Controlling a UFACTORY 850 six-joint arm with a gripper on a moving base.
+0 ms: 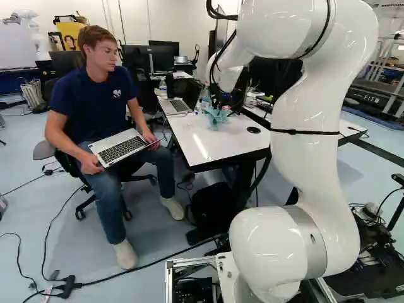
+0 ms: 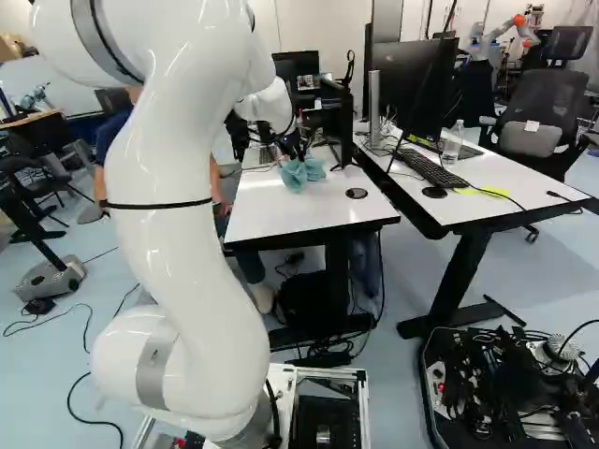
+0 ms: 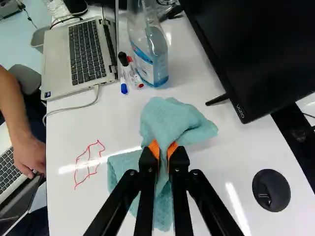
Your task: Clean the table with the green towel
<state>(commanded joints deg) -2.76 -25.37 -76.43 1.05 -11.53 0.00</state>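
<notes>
The gripper (image 2: 296,150) is low over the white table (image 2: 281,210) in the right base view. In the wrist view the gripper (image 3: 164,151) is shut on the bunched green towel (image 3: 170,118), orange pads pinching it from two sides. The towel spreads ahead of and under the fingers, above the tabletop (image 3: 118,196). Red marker lines (image 3: 88,164) form a loop on the table beside the towel, on the side toward the seated person. In the left base view the towel (image 1: 216,116) shows below the wrist.
Ahead of the towel stand a spray bottle (image 3: 150,54) and markers (image 3: 129,73), with an open laptop (image 3: 81,54) beside them. A monitor (image 3: 256,44) and a black desk grommet (image 3: 271,190) lie to the other side. A person sits close beside the table, holding another laptop (image 1: 123,146).
</notes>
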